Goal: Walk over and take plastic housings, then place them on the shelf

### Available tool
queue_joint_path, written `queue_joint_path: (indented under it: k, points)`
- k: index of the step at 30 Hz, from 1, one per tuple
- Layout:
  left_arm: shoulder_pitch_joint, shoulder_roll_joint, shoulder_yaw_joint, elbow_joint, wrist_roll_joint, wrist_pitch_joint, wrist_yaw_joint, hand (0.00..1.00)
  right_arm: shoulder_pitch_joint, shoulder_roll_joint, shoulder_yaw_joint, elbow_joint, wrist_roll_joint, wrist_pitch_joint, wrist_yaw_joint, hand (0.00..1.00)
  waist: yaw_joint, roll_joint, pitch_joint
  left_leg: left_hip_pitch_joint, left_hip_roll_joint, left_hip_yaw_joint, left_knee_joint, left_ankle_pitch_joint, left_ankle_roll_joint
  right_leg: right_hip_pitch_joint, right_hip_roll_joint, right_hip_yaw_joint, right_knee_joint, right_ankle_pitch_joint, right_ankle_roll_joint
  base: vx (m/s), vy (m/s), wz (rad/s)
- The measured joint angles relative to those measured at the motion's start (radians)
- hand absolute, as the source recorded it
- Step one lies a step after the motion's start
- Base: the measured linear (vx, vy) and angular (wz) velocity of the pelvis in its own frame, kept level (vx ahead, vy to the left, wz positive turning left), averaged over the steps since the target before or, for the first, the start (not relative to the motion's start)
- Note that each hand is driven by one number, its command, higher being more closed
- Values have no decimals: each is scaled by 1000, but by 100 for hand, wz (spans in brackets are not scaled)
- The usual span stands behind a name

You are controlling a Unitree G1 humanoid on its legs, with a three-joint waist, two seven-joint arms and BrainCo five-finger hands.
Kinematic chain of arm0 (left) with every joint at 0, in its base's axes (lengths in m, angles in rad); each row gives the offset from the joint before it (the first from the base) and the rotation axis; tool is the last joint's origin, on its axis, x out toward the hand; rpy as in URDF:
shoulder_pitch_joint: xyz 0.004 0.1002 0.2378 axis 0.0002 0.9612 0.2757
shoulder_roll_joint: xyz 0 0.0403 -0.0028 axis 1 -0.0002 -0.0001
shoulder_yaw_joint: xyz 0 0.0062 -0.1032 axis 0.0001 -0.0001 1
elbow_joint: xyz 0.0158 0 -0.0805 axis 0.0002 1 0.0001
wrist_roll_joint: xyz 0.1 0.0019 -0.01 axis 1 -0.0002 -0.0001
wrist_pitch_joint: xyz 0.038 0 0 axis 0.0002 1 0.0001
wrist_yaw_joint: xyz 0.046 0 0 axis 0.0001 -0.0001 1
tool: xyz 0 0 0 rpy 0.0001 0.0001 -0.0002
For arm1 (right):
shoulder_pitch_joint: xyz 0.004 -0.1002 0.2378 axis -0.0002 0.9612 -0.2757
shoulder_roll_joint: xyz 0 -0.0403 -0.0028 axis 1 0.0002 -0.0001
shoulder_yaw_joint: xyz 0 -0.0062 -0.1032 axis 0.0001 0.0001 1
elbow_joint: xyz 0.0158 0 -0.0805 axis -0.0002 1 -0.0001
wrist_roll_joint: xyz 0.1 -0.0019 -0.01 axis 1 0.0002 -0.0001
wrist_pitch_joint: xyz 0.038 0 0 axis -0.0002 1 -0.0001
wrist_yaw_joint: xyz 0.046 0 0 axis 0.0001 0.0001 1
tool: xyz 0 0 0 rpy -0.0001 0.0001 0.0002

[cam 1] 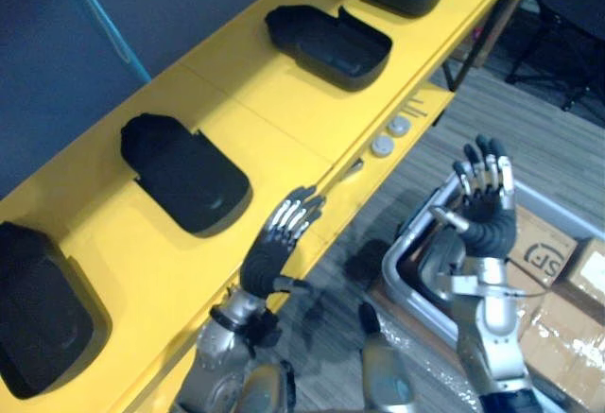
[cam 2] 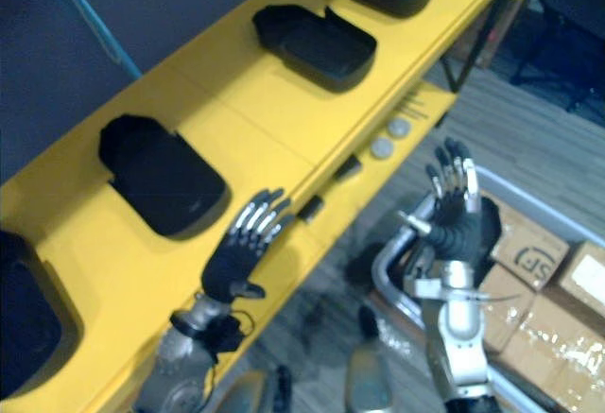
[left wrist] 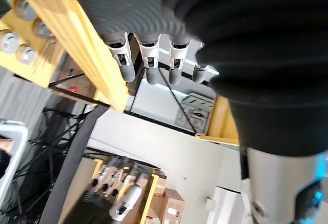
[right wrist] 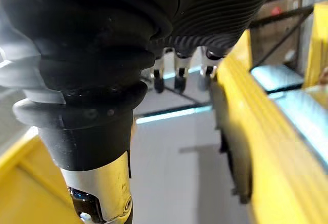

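Eye views, shelf: a long yellow shelf (cam 1: 284, 115) runs across the scene, with a lower ledge under its front edge.
Eye views, task things: black plastic housings (cam 1: 184, 172) lie in a row on top of the yellow shelf, well apart from each other.
Eye views, left hand: the left hand (cam 1: 276, 243) lies flat over the shelf's front edge. Its fingers are straight and spread, and it holds nothing. It is near one of the plastic housings but not touching it.
Eye views, right hand: the right hand (cam 1: 484, 200) is held up with its fingers pointing up. It is spread wide and empty.
Eye views, floor: a grey bin (cam 1: 405, 252) sits below the right hand, with cardboard boxes (cam 1: 548, 262) inside it.
Eye views, ledge: two round silver caps (cam 1: 383, 146) sit on the lower ledge.
Left wrist view: the left hand's fingers (left wrist: 149, 62) are straight next to the shelf's yellow edge, with nothing in them.
Right wrist view: the right hand's fingers (right wrist: 179, 78) are straight and empty, with a yellow edge close by.
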Motion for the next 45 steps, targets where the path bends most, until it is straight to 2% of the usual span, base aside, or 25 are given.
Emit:
queue_joint_path:
  k: [2, 3, 5, 6, 7, 8, 9, 10, 11, 13, 16, 17, 18, 20, 21, 24, 28, 33, 37, 38, 39, 40, 42, 44, 45]
  points:
    - [6, -4, -6, -25, -8, 8, -50, 0, 57, 48, -27, -12, -8, 29, -47, 0, 0, -8, 3, 0, 1, 15, 40, -21, 7, 0, 5, 11, 10, 7, 9, -31, 124, -21]
    - [6, -5, -13, -40, -8, 12, -72, 0, 98, 74, -37, -12, -9, 30, -59, 0, 0, -13, 6, 3, 3, 45, 48, -31, 16, -4, 12, 35, 6, 22, 8, -93, 180, -89]
    - [9, -5, -32, -53, -11, 29, -87, 0, 187, 122, -54, -16, 0, 27, -42, 0, -6, -15, 7, 10, 24, 135, 64, -51, 39, -17, 32, 71, -28, 85, -11, -131, 165, -138]
    - [5, -8, -57, -53, -23, 54, -87, 0, 262, 143, -67, -45, 14, 27, -9, 0, -20, -18, 9, 25, 43, 207, 62, -61, 59, -10, 39, 55, -92, 173, -35, -194, 154, -141]
    - [1, -7, -68, -52, -30, 63, -86, 0, 284, 147, -71, -60, 14, 25, 6, 0, -33, -20, 10, 32, 48, 232, 52, -60, 67, -1, 43, 49, -135, 226, -49, -216, 139, -150]
    - [-9, -6, -84, -48, -31, 70, -82, 0, 320, 150, -75, -78, 15, 16, 25, 0, -44, -23, 9, 44, 58, 277, 24, -48, 93, 2, 49, 25, -179, 282, -68, -225, 120, -105]
    - [-41, -16, -103, -27, -31, 80, -70, 0, 360, 150, -82, -103, 16, -3, 40, 0, -62, -31, 10, 64, 61, 317, -13, -27, 106, -5, 53, -21, -103, 244, -93, -200, 110, -124]
    - [-73, -33, -124, -4, -29, 94, -56, 0, 378, 149, -85, -122, 15, -25, 41, 0, -64, -36, 6, 87, 62, 364, -60, 0, 112, -13, 52, -53, -18, 177, -101, -173, 105, -109]
    - [-86, -39, -132, 5, -29, 99, -51, 0, 379, 150, -83, -129, 13, -33, 42, 0, -64, -39, 3, 96, 61, 388, -86, 18, 111, -17, 49, -60, 23, 137, -102, -131, 89, -101]
    - [-115, -52, -132, 32, -48, 132, -30, 0, 367, 152, -81, -137, 10, -50, 42, 0, -66, -49, -21, 96, 59, 464, -163, 81, 111, -14, 1, -131, 155, -9, -130, -67, 34, -90]
    - [-109, -52, -102, 64, -48, 155, -14, 0, 335, 153, -81, -137, 1, -49, 42, 0, -49, -63, -31, 91, 61, 547, -196, 106, 102, 51, -69, -210, 191, -105, -127, -31, -49, -94]
    - [-102, -52, -79, 80, -49, 175, -13, 0, 323, 153, -81, -137, -9, -44, 43, 0, -41, -67, -34, 91, 58, 566, -191, 109, 97, 72, -75, -230, 139, -116, -108, -25, -108, -92]
    - [-97, -56, -70, 92, -49, 182, -12, 0, 320, 150, -81, -137, -11, -39, 44, 0, -37, -62, -37, 92, 54, 565, -196, 114, 93, 75, -68, -241, 116, -109, -91, -9, -119, -96]
    - [-72, -65, -47, 104, -49, 205, -11, 0, 328, 146, -80, -135, -13, -11, 65, 0, -28, -28, -60, 93, 48, 524, -240, 130, 71, 86, -42, -237, 15, -79, -57, 7, -109, -85]
    - [-70, -65, -48, 104, -49, 207, -11, 0, 332, 146, -81, -134, -13, -7, 69, 0, -31, -22, -64, 92, 49, 524, -248, 133, 65, 94, -35, -234, -18, -71, -52, -5, -91, -65]
    - [-58, -69, -47, 105, -47, 208, 0, 0, 330, 145, -81, -108, -10, 28, 102, 0, -28, -2, -81, 74, 58, 520, -279, 148, 57, 120, 8, -206, -184, 18, -55, -38, -52, -51]
    - [-57, -69, -34, 124, -44, 197, 45, 0, 319, 141, -89, -26, 18, 64, 97, 0, -28, -23, -67, 56, 59, 466, -253, 166, 65, 134, 15, -210, -217, 46, -58, -56, -22, 4]
    - [-61, -69, 24, 190, -16, 174, 118, 0, 209, 98, -181, 82, 38, 70, 5, 0, -21, -28, -28, 56, 20, 410, -270, 194, 86, 129, -15, -218, -208, 41, -62, -95, 36, 13]
    - [-46, -72, 41, 266, 63, 245, 181, 0, 130, 69, -242, 118, 41, 111, -58, 0, -13, -24, -19, 55, -9, 400, -308, 221, 91, 125, -37, -225, -228, 54, -58, -97, 51, 8]
    - [-44, -78, 40, 295, 122, 293, 205, 0, 96, 50, -254, 141, 41, 131, -67, 0, -10, -23, -8, 54, -15, 396, -313, 221, 91, 127, -45, -234, -230, 57, -55, -80, 63, 8]
    - [-44, -82, 38, 319, 142, 311, 215, 0, 76, 38, -259, 159, 41, 144, -71, 0, -8, -22, -4, 54, -20, 393, -319, 225, 91, 127, -50, -240, -231, 58, -55, -80, 71, 19]
    - [-44, -92, 39, 381, 177, 349, 237, 0, 16, 2, -271, 217, 42, 186, -75, 0, -3, -19, 6, 42, -33, 381, -332, 233, 93, 123, -63, -249, -238, 66, -50, -67, 74, 19]
    - [-44, -96, 42, 429, 210, 383, 260, 0, -62, -36, -287, 285, 46, 231, -90, 0, 1, -16, 13, 20, -45, 368, -334, 241, 93, 112, -73, -263, -251, 83, -47, -55, 65, 27]
    - [-45, -94, 54, 486, 281, 407, 285, 0, -214, -93, -315, 395, 66, 291, -118, 0, 29, -9, 48, -7, -58, 351, -328, 258, 104, 107, -85, -276, -266, 113, -32, -36, 52, 26]
    - [-46, -95, 61, 498, 294, 408, 288, 0, -260, -115, -322, 427, 70, 306, -127, 0, 34, -5, 61, -19, -59, 343, -317, 258, 104, 106, -86, -280, -271, 123, -30, -38, 48, 33]
